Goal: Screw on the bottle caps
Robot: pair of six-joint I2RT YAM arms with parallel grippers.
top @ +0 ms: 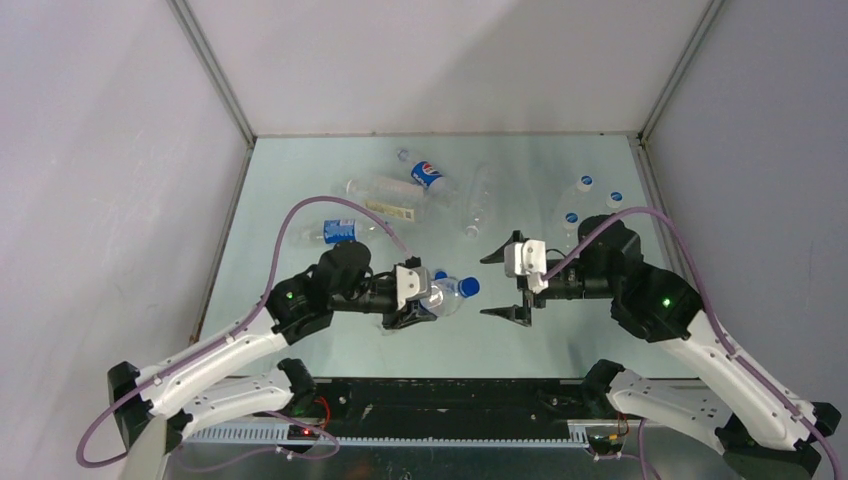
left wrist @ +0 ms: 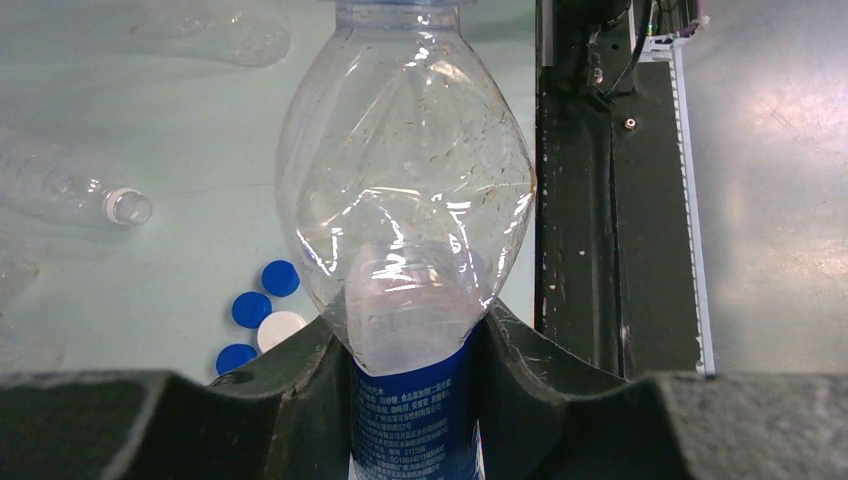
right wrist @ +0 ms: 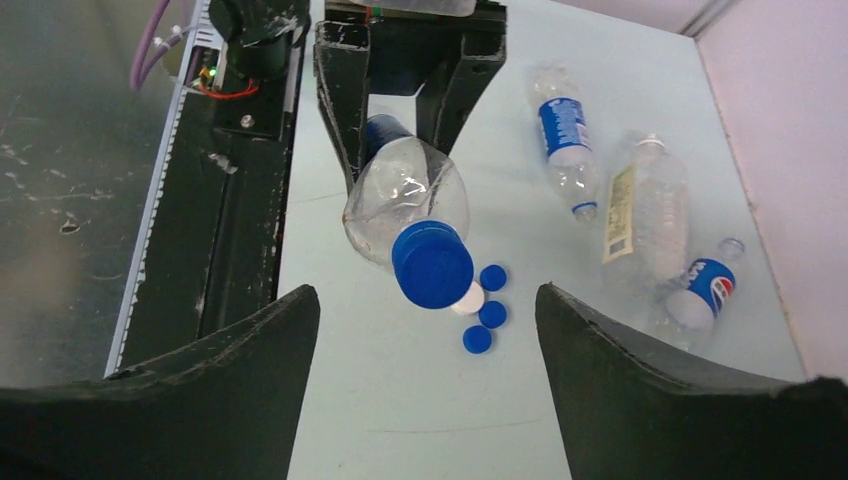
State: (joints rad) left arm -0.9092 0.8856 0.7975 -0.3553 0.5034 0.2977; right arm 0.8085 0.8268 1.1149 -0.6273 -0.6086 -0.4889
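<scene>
walls [top: 110, 150]: pale grey panels enclosing three sides | corner struts [top: 212, 70]: metal, slanting outward | counter [top: 290, 170]: pale mint, reflecting soft light | black rail [top: 450, 395]: running along near edge

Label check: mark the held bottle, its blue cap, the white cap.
held bottle [left wrist: 405, 200], left wrist view, clear shoulder
blue cap [right wrist: 432, 265], right wrist view, top face
white cap [left wrist: 282, 328], left wrist view, top face

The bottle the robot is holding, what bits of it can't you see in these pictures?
- Left wrist view: the bottle has its neck and cap cut off by the top edge; the bottom edge cuts off its lower end.
- Right wrist view: the blue cap faces the camera, so how tightly it sits cannot be told; it half hides the white cap.
- Top view: the bottle is small, mostly under the gripper.
</scene>
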